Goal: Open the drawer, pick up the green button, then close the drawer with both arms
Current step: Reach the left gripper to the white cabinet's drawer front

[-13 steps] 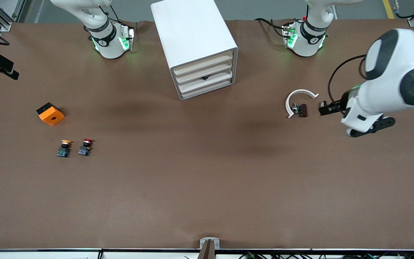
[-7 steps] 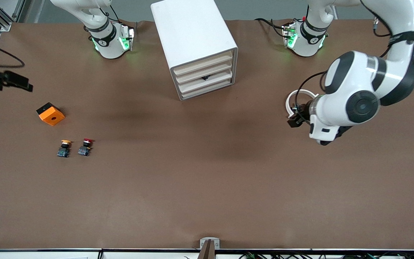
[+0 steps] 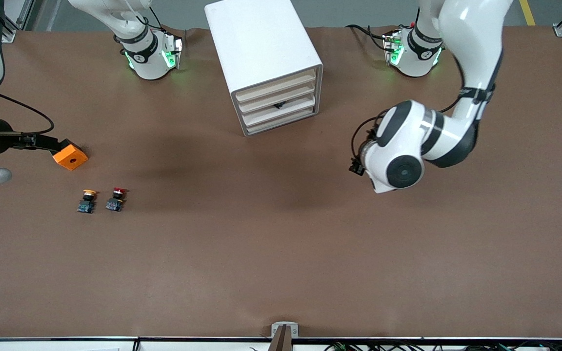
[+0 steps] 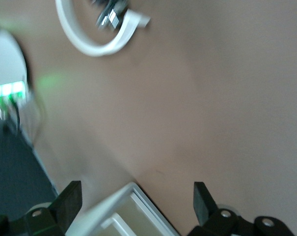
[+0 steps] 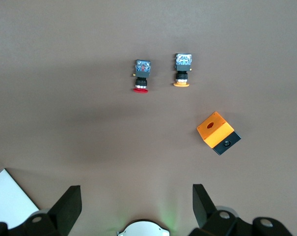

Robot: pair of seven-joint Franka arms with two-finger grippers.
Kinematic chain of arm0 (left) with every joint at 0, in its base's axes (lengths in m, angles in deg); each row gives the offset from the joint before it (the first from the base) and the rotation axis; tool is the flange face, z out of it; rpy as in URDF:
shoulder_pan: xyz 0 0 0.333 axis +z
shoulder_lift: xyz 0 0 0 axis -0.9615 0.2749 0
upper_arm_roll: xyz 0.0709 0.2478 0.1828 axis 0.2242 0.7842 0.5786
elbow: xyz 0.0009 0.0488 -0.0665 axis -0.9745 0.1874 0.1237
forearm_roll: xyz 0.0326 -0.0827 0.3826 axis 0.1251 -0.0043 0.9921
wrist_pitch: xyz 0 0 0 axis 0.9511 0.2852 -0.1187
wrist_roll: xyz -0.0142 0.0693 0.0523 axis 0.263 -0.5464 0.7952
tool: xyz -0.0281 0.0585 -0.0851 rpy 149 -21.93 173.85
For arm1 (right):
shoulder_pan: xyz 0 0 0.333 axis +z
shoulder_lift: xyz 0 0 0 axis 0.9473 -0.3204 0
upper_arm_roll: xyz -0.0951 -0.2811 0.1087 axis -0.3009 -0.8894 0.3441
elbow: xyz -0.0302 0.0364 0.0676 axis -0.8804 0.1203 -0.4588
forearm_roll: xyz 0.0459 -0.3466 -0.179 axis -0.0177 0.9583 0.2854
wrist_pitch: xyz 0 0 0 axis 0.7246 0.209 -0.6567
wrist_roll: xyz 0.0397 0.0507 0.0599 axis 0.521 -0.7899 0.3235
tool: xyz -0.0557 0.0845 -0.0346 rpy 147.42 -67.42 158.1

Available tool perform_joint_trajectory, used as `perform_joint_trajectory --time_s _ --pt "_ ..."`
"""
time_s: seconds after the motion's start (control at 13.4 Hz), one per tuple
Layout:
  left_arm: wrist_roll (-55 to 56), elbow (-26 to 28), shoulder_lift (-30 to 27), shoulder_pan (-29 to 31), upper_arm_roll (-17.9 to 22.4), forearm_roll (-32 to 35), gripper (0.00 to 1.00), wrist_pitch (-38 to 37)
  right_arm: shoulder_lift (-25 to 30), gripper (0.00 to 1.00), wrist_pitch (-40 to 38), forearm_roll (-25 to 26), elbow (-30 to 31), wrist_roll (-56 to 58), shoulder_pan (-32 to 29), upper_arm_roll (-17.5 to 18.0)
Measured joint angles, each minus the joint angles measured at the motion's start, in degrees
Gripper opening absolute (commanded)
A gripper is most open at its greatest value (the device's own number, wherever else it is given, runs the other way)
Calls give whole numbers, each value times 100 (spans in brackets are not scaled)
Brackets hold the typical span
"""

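The drawer sits shut in the white cabinet, 1 of 4 pale fronts stacked alike, with a small dark mark at its front edge; the green-capped button is not visible and presumably lies inside. The left gripper hangs over bare table toward the left arm's end, its fingers spread wide and empty, with a cabinet corner and a white curved piece in its wrist view. The right gripper, likewise parted and holding nothing, hovers over the right arm's end of the table by the orange block, above the yellow-capped button and the red-capped button. The likely trouble: the fronts look identical, so a finger could catch the wrong drawer, or a pull could drag the unbraced cabinet across the smooth brown table. Gray floor and frame rails edge the table.
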Motion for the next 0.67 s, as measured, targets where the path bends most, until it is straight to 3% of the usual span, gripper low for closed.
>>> perform_joint_trajectory --time_s 0.22,0.67 --pt "1345 -23 425 -169 -7 -307 100 3 0 100 -2 0 -22 0 0 1" --pt "2164 -140 1040 -668 -8 -1833 100 6 -1 100 -23 -20 -24 -12 0 1"
